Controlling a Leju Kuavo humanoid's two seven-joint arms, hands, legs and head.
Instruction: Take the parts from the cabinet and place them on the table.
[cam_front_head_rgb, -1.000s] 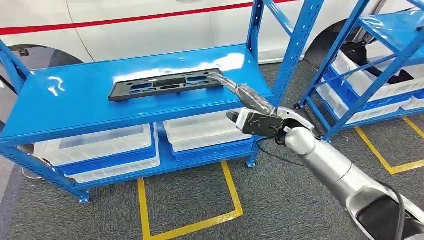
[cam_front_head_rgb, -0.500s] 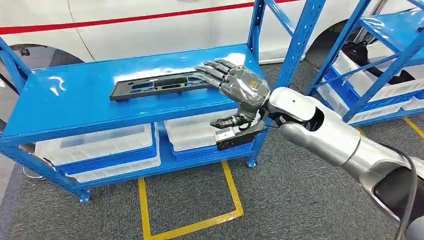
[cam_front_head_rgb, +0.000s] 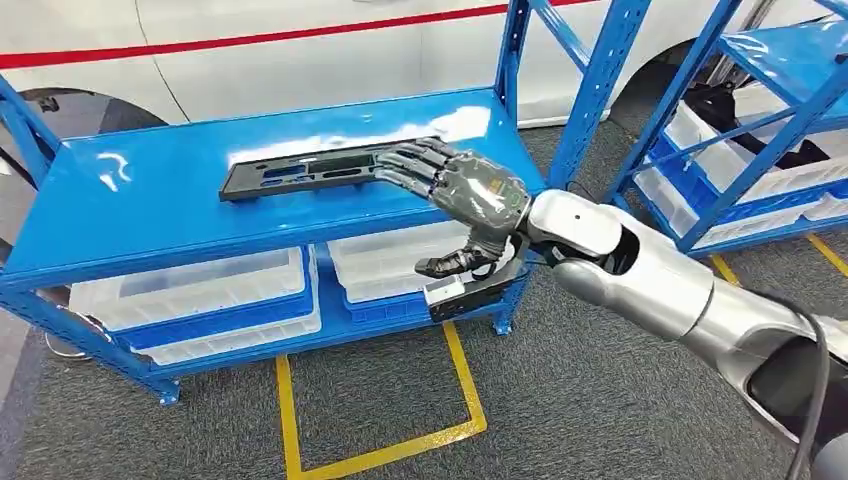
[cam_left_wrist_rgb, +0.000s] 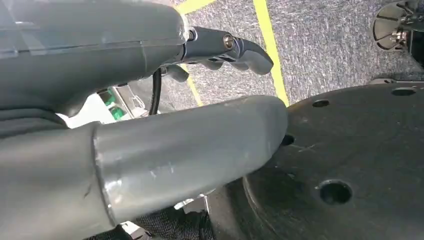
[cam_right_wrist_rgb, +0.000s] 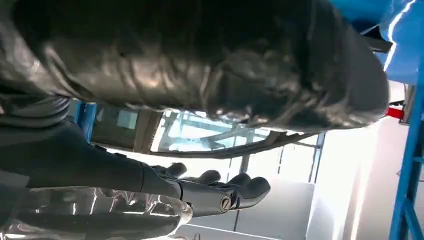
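While one black part (cam_front_head_rgb: 318, 170) lies flat on the blue shelf (cam_front_head_rgb: 150, 205), the robot's right hand (cam_front_head_rgb: 460, 190) reaches over its near end, fingers spread, gripping nothing.
Its long axis runs along the shelf; two white-and-blue bins (cam_front_head_rgb: 190, 295) sit beneath. Left hand (cam_left_wrist_rgb: 150, 150): grip unclear.

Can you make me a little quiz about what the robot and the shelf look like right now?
1. True or false: the black part lies on the blue shelf top.
2. Which hand reaches over the part's end: A left hand, B right hand?
3. Fill in: under the shelf top sit white and blue ____.

Key: 1 true; 2 B; 3 bins.
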